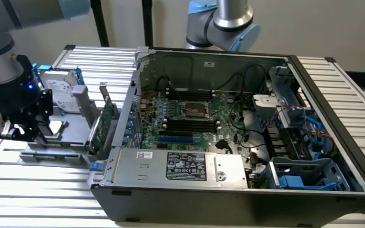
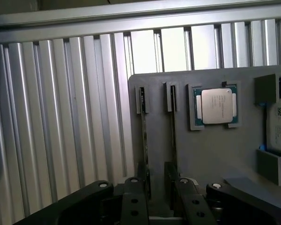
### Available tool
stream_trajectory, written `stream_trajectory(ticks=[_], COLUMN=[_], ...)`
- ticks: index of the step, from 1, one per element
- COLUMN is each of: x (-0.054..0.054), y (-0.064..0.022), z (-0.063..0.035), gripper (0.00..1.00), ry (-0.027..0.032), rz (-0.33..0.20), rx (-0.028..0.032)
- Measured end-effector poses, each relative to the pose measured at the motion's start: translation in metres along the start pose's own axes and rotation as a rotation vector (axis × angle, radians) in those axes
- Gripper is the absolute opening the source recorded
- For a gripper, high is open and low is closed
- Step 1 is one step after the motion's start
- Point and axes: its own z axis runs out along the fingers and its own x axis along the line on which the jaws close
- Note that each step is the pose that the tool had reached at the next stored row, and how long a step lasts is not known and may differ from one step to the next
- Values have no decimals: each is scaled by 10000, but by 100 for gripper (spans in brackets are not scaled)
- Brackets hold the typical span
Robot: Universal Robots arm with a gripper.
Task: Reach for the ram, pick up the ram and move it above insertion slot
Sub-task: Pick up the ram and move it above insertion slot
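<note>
Two thin ram sticks stand edge-on in the slots of a grey fixture plate [image 2: 210,154]: one ram stick [image 2: 143,136] and a second [image 2: 173,136] beside it. My gripper [image 2: 157,185] hovers low over their near ends, open, with one dark finger [image 2: 133,187] in line with each stick and only bare plate in the gap between them. In the exterior view the gripper [image 1: 25,135] hangs over the fixture at the exterior view's left, outside the case. The motherboard's black ram slots [image 1: 189,125] lie inside the open computer case [image 1: 233,142].
A CPU [image 2: 217,105] sits in a pocket of the fixture next to the sticks. A silver hard drive [image 1: 62,88] and a green expansion card [image 1: 110,116] stand between the gripper and the case wall. A second robot arm [image 1: 224,21] stands behind the case on the slatted table [image 1: 36,199].
</note>
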Motion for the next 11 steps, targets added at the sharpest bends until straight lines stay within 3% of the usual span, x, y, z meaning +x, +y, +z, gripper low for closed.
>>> stream_trajectory(ticks=[11], x=[68], y=[-21], z=[200], gripper=[31], ry=[0], rz=[-58], rx=[1])
